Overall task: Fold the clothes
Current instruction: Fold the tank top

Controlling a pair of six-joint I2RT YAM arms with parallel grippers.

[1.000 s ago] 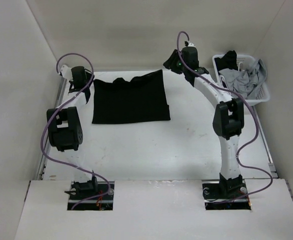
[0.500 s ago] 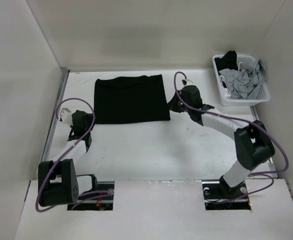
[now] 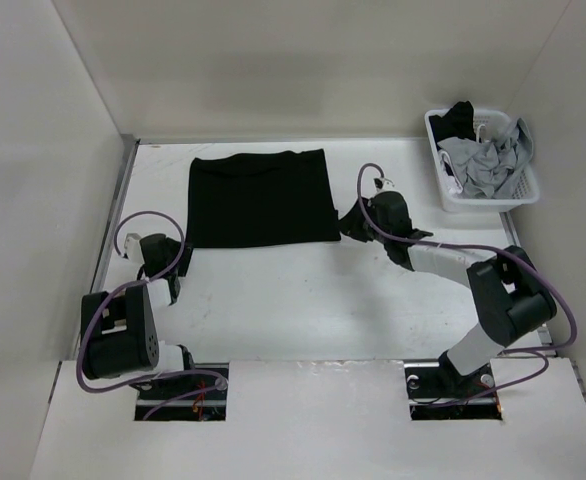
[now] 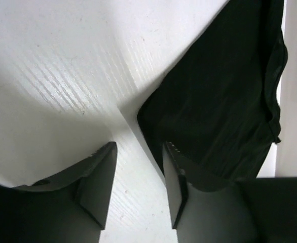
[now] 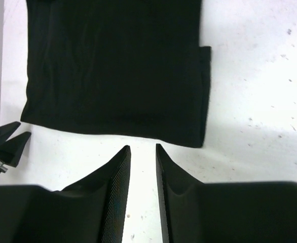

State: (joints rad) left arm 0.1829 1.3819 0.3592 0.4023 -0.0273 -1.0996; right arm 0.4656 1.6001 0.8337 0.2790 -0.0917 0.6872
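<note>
So the white basket (image 3: 485,204) sits in the far right corner of the table (image 3: 303,300). It's stuffed with light grey garments (image 3: 483,160), plus 1 black piece (image 3: 458,118) poking up at its far end.

The black T-shirt (image 3: 261,198) isn't in there. It's lying flat as a tidy rectangle on the far left part of the table, with its far edge close to the back wall (image 3: 273,70) and its left edge near the table's side. 1 layer juts out a bit along the right edge by the near corner.

Between the shirt's near edge and the arm bases it's plain white tabletop.

The left gripper (image 4: 138,172) hangs low just off the shirt's near left corner, fingers partly open with nothing between them. The right gripper (image 5: 141,152) is over bare table just beside the near right corner, its jaws a narrow gap apart and pinching nothing.
</note>
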